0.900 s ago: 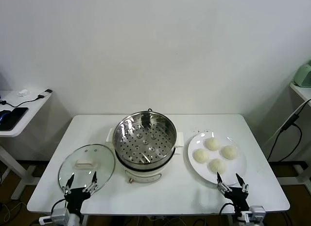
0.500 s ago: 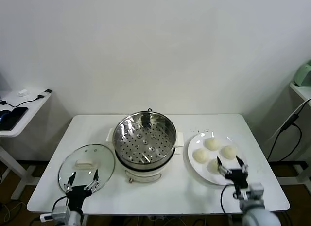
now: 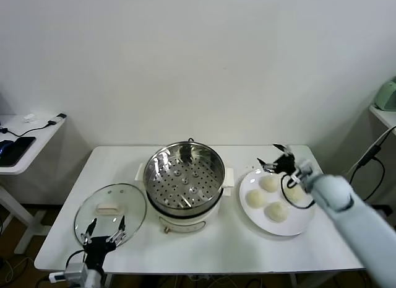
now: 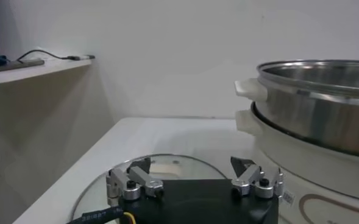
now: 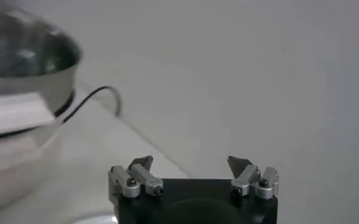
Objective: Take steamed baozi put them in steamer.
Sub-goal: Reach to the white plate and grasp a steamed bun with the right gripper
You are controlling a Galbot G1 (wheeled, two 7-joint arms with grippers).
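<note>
Several pale round baozi lie on a white plate to the right of the steamer, a shiny steel pot with a perforated tray on a white base. My right gripper hovers open above the plate's far edge, just beyond the farthest baozi, with nothing between its fingers. The right arm crosses over the plate and partly covers one baozi. In the right wrist view the gripper is open and empty, with the steamer off to one side. My left gripper stands open at the table's front edge.
A round glass lid lies flat on the table left of the steamer, under the left gripper; the steamer's wall rises beside it. A side table with cables stands at the far left.
My right arm has risen from the table's front edge and swung forward over the plate to its far side. The left gripper has hardly moved.
</note>
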